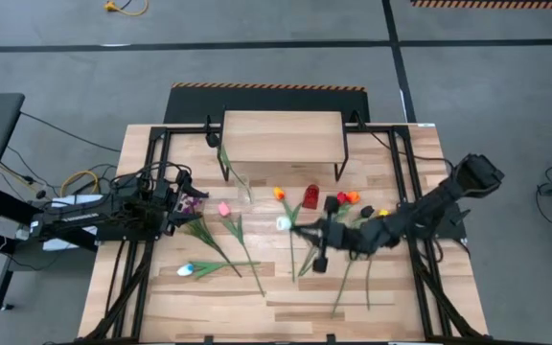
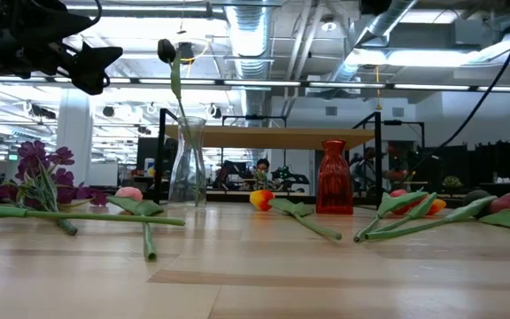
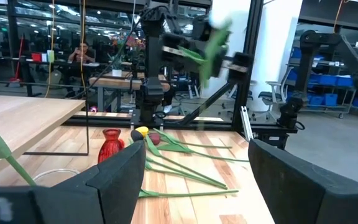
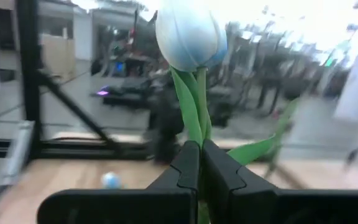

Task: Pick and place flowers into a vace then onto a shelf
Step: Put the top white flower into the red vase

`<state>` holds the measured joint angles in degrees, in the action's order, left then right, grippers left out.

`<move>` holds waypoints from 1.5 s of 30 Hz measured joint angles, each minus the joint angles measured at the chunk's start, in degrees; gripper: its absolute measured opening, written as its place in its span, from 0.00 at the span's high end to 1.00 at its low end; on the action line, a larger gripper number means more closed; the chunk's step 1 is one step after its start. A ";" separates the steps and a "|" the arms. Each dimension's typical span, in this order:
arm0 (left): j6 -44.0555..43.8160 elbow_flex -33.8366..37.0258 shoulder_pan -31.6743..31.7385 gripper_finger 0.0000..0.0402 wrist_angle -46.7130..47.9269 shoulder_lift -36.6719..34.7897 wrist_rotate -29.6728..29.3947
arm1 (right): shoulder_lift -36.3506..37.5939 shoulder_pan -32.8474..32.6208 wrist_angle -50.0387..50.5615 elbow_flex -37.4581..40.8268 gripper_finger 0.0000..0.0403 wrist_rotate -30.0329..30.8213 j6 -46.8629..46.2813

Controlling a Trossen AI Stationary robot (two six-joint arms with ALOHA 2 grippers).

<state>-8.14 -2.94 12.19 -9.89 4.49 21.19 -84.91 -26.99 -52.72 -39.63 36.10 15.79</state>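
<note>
While the right gripper hangs over the table's middle, its fingers are clenched on the green stem of a white tulip, head upright above the jaws. In the overhead view that tulip's head sits at nine o'clock from the gripper. The left gripper waits at the table's nine o'clock edge, fingers spread wide, holding nothing. Purple sprigs lie just beside it. The shelf stands at twelve o'clock. A clear vase holds one dark-headed flower; a red vase stands at its three o'clock. Loose tulips lie scattered across the tabletop.
</note>
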 joint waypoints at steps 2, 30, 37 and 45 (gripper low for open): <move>0.00 0.00 0.02 0.31 0.17 0.02 0.00 | 1.11 1.94 -5.47 2.37 1.00 -0.84 4.31; -0.02 0.00 0.01 0.31 0.53 0.02 0.96 | 7.95 30.79 -12.42 11.13 0.99 -16.54 -2.02; -0.02 0.00 0.01 0.31 0.54 0.02 0.94 | 7.95 32.06 -9.95 11.13 0.99 -16.55 -3.80; -0.02 0.00 0.00 0.31 0.55 0.02 0.92 | 7.90 32.03 -6.56 11.13 0.99 -16.55 -4.42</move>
<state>-8.16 -2.94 12.19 -9.34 4.51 22.11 -77.01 5.04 -59.28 -28.49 19.55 11.37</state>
